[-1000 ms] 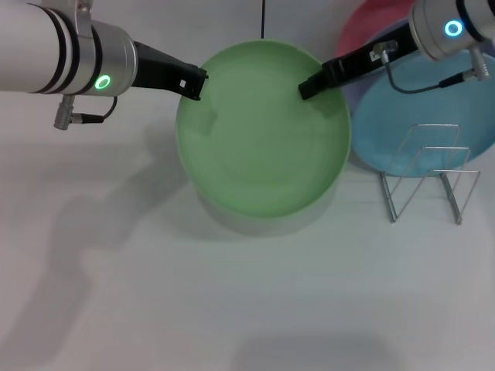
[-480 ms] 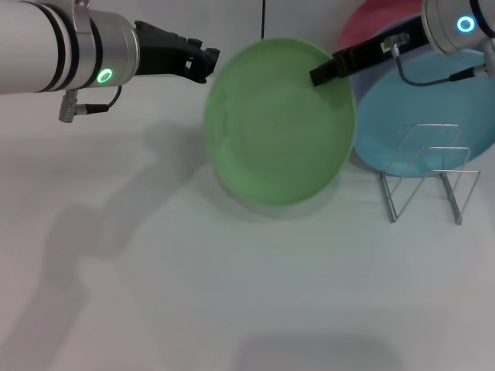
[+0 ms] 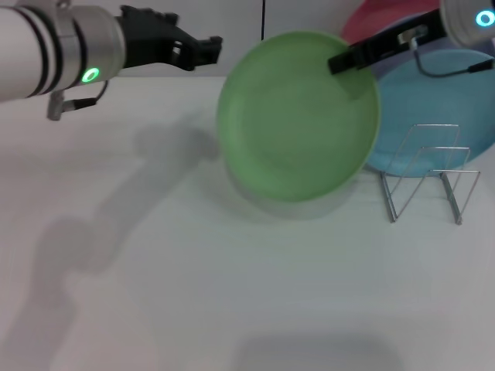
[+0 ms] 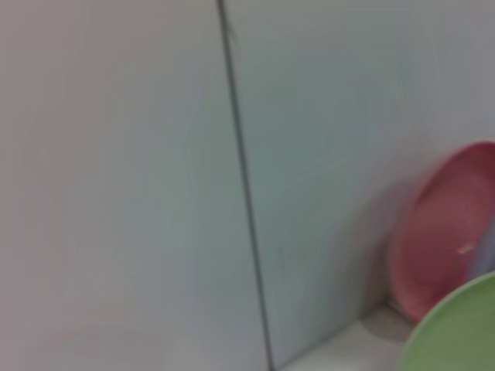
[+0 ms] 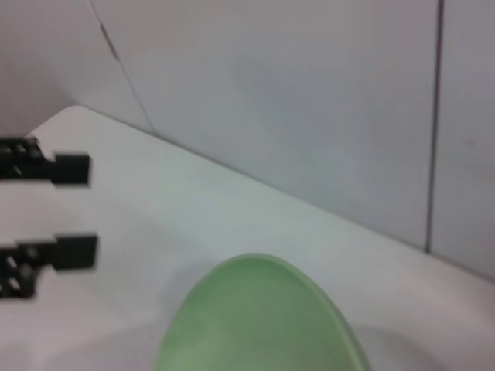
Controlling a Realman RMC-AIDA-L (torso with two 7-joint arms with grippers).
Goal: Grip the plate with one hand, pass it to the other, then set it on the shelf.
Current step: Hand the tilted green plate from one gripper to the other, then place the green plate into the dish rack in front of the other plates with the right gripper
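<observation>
The light green plate point(image 3: 298, 116) hangs tilted above the table, held only at its upper right rim by my right gripper point(image 3: 337, 62), which is shut on it. The right wrist view shows the plate point(image 5: 255, 321) from its rim. My left gripper point(image 3: 210, 48) is open and stands apart from the plate's left edge, with a gap between them. Its two black fingers point(image 5: 60, 169) show spread in the right wrist view, nothing between them. The wire shelf point(image 3: 429, 174) stands on the table, to the right of the plate and a little nearer. The plate's edge point(image 4: 456, 332) shows in the left wrist view.
A light blue plate point(image 3: 445, 100) lies behind the shelf at the right. A pink plate point(image 3: 379, 19) leans at the back wall, also the pink plate point(image 4: 445, 239) in the left wrist view. White tabletop point(image 3: 193, 294) spreads to the front and left.
My left gripper let go of the plate's left rim and rose a little. My right gripper carried the plate to the right, closer to the shelf.
</observation>
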